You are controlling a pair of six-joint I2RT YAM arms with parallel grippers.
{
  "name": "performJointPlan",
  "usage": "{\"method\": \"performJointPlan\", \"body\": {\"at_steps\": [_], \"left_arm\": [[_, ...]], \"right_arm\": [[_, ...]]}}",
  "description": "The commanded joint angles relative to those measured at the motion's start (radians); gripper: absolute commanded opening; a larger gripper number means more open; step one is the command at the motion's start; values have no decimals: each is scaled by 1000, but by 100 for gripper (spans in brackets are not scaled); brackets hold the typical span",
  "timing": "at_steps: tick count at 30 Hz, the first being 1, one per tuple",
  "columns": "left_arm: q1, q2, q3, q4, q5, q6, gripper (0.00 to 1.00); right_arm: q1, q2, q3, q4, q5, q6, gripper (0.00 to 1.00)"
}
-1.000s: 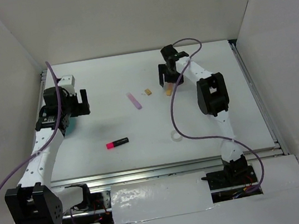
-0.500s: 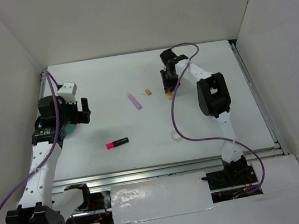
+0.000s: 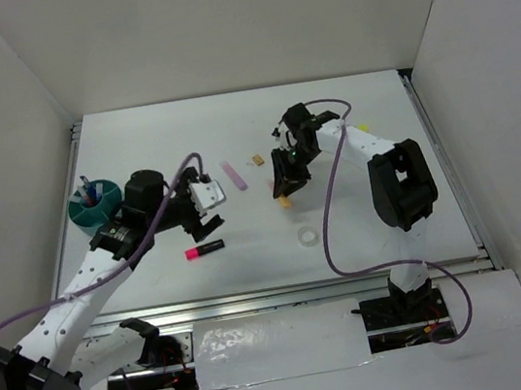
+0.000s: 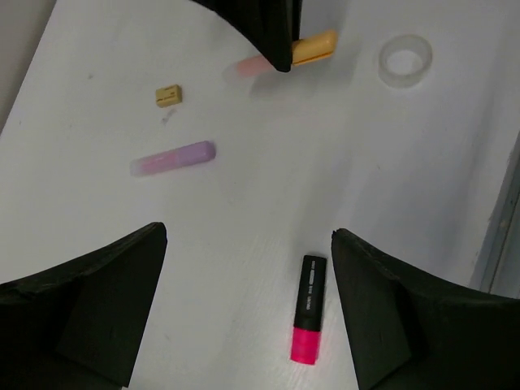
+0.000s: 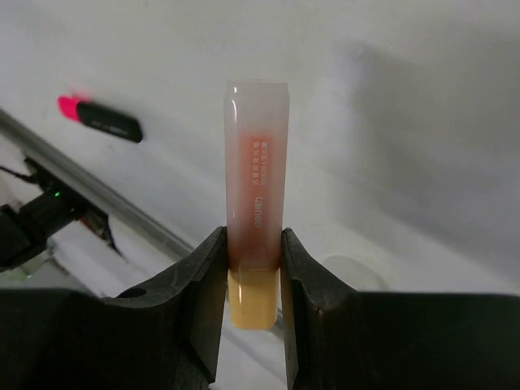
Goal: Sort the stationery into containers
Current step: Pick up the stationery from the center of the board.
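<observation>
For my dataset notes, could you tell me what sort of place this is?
Probably a robotics lab cell: plain white panel walls box in a white tabletop, and two white robot arms trailing purple cables are mounted at an aluminium rail.

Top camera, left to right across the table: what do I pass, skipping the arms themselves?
Round teal plastic cup → pink-and-black marker → pale lilac marker → small tan eraser block → orange marker gripped by the right end effector → clear tape ring.
</observation>
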Motion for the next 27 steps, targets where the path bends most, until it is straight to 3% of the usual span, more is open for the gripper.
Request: {"method": "performJointPlan", "body": {"at_steps": [1,10,15,17,21,23,27], "left_arm": [[-104,64,81,-55,-69,289,94],[-243,224,216,-168,-59,590,92],[-399,144,69,-64,-49,733,93],[-436,155,44,-15,-77,721,90],[-479,252,125,-116,-54,692,82],[-491,272,124,-80,-69,669,79],[-504,334,156,-55,-123,646,77]], "right_arm": [[39,-74,-58,10,-117,81,0],[122,-109,-110,16,-170,189,0],[130,-63,-97,13,-274,209,0],[139,-52,-84,7,-285,209,0],[148,-63,-89,19,-309,223,0],[158,-74,-97,22,-314,231,0],[176,-86,-121,39,-321,263,0]]}}
